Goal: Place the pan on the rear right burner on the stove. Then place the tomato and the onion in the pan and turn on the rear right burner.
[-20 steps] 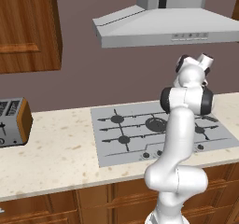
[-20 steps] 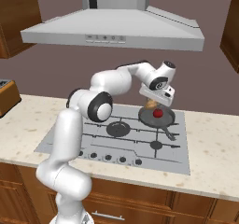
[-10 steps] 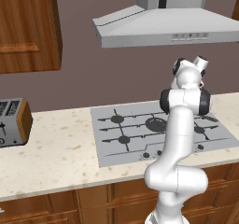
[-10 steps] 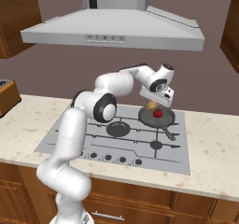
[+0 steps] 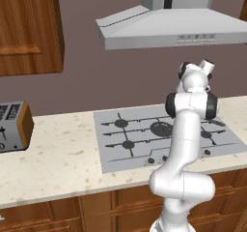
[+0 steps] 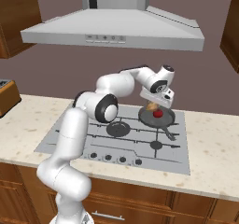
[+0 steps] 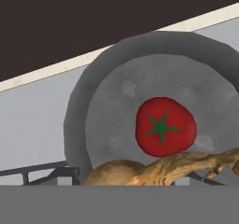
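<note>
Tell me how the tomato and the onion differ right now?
The tomato is glossy red and round with a green star; the onion is tan with a long dry stem. The tomato lies in the pan; the onion sits right under the gripper, above it. Both look far smaller than the pan.

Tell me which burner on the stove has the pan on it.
The rear right burner: the pan, holding the tomato, covers it below the claw. The other burners stand bare on the stove.

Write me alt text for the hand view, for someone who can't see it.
A red tomato with a green star-shaped stem lies in a dark grey pan, seen from above. A tan onion with a long dry stem sits at the bottom of the picture, in front of the tomato. The silver-grey stove surrounds the pan.
</note>
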You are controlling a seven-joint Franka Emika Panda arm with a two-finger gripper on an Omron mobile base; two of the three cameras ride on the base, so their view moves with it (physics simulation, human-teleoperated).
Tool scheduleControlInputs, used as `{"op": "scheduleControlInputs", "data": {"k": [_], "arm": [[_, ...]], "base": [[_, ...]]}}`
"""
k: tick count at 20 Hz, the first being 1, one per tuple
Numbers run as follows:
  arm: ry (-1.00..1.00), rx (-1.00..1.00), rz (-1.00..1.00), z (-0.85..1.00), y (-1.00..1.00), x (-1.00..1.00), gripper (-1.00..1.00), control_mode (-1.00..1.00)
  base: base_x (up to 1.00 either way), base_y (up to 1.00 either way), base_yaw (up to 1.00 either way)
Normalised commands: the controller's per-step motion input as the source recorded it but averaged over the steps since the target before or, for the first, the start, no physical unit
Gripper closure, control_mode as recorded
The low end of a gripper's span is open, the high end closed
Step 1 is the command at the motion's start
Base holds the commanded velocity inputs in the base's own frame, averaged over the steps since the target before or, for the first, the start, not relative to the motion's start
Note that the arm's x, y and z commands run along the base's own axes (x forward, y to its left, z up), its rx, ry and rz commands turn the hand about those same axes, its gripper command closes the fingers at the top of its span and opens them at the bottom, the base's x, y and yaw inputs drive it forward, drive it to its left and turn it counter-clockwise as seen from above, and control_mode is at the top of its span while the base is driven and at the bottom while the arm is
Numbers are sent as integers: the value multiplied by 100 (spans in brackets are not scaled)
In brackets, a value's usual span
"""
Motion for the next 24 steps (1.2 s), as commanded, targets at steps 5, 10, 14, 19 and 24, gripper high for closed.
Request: {"op": "scheduleControlInputs", "data": {"k": [5,10,14,19,24], "arm": [[0,0,1,-22,6,0,100,-100],[0,0,2,-26,9,0,100,-100],[0,0,2,-23,18,1,100,-100],[0,0,1,-9,8,17,100,-100],[0,0,0,-9,2,28,100,-100]], "base": [[0,0,0],[0,0,0],[0,0,0],[0,0,0],[0,0,0]]}}
